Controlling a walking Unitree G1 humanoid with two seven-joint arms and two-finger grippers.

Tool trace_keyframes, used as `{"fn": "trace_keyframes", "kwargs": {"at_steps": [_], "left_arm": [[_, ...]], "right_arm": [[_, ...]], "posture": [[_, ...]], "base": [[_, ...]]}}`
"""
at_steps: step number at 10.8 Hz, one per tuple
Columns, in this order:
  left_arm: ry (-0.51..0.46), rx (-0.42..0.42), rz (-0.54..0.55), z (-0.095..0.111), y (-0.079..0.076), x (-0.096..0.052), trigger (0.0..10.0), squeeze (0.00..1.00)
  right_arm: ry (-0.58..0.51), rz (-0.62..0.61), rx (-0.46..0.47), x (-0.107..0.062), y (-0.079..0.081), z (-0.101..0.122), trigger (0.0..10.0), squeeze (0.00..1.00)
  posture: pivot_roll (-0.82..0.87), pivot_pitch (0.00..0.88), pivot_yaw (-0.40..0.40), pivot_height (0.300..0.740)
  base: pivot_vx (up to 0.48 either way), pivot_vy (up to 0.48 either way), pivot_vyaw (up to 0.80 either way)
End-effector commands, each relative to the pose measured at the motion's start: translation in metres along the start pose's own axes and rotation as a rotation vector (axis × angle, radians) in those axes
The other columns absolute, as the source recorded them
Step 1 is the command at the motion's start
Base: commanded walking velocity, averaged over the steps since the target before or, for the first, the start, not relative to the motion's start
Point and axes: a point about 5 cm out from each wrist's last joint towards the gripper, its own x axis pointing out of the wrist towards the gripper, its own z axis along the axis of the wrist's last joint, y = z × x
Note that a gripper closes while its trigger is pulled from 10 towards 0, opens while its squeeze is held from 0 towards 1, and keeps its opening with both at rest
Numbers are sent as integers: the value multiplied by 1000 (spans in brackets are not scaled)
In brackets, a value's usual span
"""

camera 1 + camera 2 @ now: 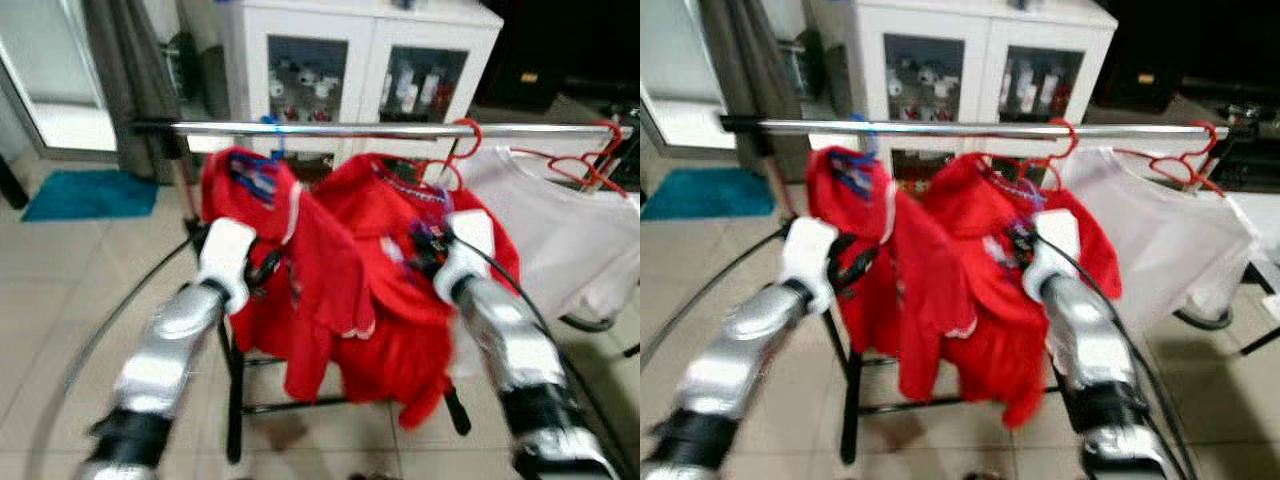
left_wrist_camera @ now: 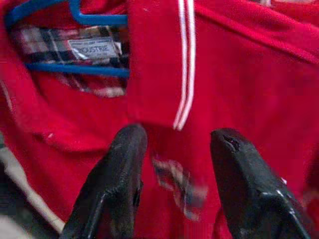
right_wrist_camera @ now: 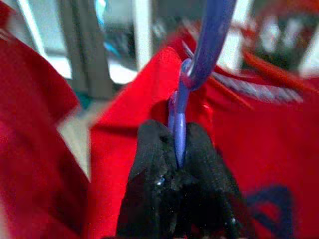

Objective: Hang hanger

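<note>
Mid-carry, frame centre: our right gripper is clamped on the purple hanger under the rail, left gripper spread at the red shirt; next, lift hook over rail.

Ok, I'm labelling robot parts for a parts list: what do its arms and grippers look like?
Both arms are shiny silver with black bands lower down and white wrist blocks. A thin black cable loops from the right arm, another from the left arm. The left gripper and right gripper each have two thick, rounded black fingers.
</note>
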Motion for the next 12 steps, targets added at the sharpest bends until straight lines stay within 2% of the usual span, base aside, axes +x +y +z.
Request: {"fn": "trace_keyframes", "kwargs": {"at_steps": [1,3,5,7,8,9,10,12], "left_arm": [[-21,4,-105,9,-13,2,10000,0],[-14,29,-213,18,-19,2,10000,0],[-9,42,-226,23,-16,1,10000,0],[5,41,-209,23,-12,-2,10000,0],[8,42,-198,22,-11,-3,10000,0],[-22,-23,-92,23,-6,-1,10000,0],[-1,-67,3,15,-2,0,10000,0],[-6,-70,56,12,2,-2,10000,0]], "right_arm": [[-70,9,-20,3,-5,16,10000,0],[-50,-7,12,23,-8,33,10000,0],[-21,-25,3,40,-7,44,10000,0],[8,10,-16,60,3,60,10000,0],[11,14,-33,62,6,62,10000,0],[-3,26,-18,65,9,64,10000,0],[-12,43,8,62,11,56,10000,0],[-16,35,49,57,7,46,10000,0]], "posture": [[21,0,-34,740],[24,0,-34,740],[27,0,-35,740],[46,0,-32,740],[51,0,-36,740],[59,0,-43,740],[60,0,-49,740],[52,0,-46,740]], "base": [[0,0,0],[0,0,0],[0,0,0],[0,0,0],[0,0,0],[0,0,0],[0,0,0],[0,0,0]]}}
